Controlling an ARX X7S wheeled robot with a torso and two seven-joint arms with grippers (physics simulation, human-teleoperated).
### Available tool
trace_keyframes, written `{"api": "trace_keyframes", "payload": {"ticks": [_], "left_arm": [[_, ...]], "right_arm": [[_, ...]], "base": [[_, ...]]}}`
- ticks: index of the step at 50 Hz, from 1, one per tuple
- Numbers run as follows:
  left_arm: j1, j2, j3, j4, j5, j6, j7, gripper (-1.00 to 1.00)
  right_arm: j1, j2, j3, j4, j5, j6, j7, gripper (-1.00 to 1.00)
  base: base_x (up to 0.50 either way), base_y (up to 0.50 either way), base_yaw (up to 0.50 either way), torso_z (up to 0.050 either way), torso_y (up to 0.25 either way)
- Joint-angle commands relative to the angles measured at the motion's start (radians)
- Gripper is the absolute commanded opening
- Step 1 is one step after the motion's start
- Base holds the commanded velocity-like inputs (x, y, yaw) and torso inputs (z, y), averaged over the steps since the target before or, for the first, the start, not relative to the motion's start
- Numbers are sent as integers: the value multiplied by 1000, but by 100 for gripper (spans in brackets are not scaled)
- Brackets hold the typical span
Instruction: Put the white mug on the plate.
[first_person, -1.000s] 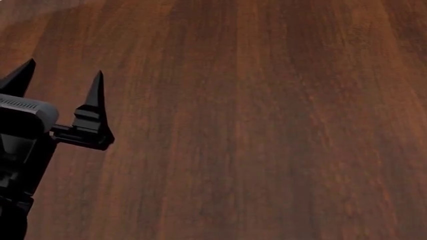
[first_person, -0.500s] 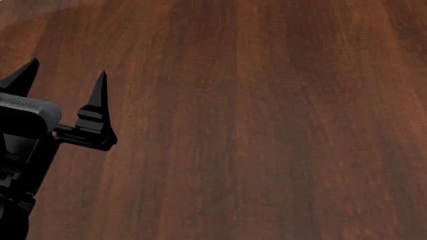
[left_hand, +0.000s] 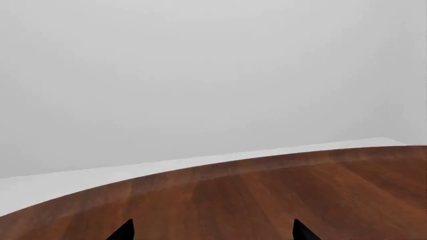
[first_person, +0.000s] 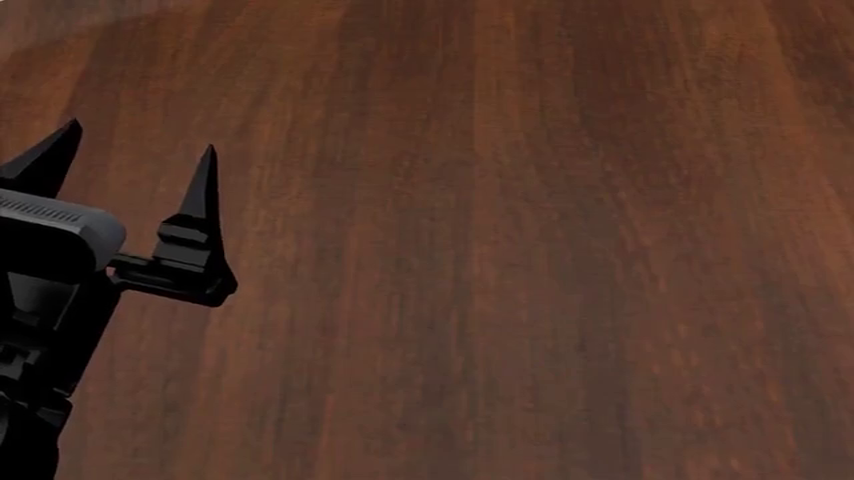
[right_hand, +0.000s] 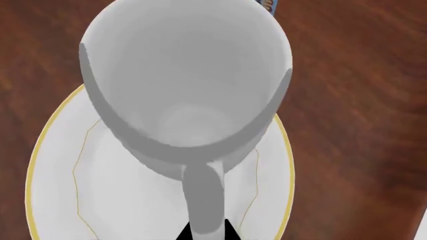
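Observation:
The right wrist view looks straight down into the white mug (right_hand: 187, 75), plain and empty. Its loop handle (right_hand: 203, 200) runs between the two black fingertips of my right gripper (right_hand: 205, 233), which is shut on it. Under the mug lies the plate (right_hand: 60, 190), white with a thin golden rim. Whether the mug rests on the plate or hangs just above it does not show. My left gripper (first_person: 139, 140) is open over bare wood at the left of the head view, with nothing between its fingertips (left_hand: 124, 231). Neither mug nor plate appears in the head view.
The dark brown wooden table (first_person: 534, 250) fills the head view. Its curved far edge (left_hand: 220, 167) shows against a pale grey wall in the left wrist view. A sliver of a blue and orange thing (right_hand: 269, 5) peeks from behind the mug's rim.
The left gripper has drifted slightly to the right in the head view and stays open. Nothing else in that view differs.

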Motion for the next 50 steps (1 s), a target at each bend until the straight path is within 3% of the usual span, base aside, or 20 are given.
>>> {"api": "trace_keyframes", "payload": {"ticks": [1,19,20,50], "left_arm": [[20,-2,5,-4,5,26,3,100],[3,-13,0,25,-17,-16,-11,100],[4,-14,0,27,-18,-16,-12,100],[42,-25,-6,41,-29,10,-19,100]], "right_arm": [[-1,0,-41,40,-13,-30,-20,-100],[-1,0,-79,103,-17,-72,-46,-100],[-1,0,-77,106,-10,-76,-44,100],[-1,0,-15,35,23,-41,-64,100]], "base": [[0,0,0,0,0],[1,-1,0,0,0],[12,-3,0,0,0],[0,0,0,0,0]]}}
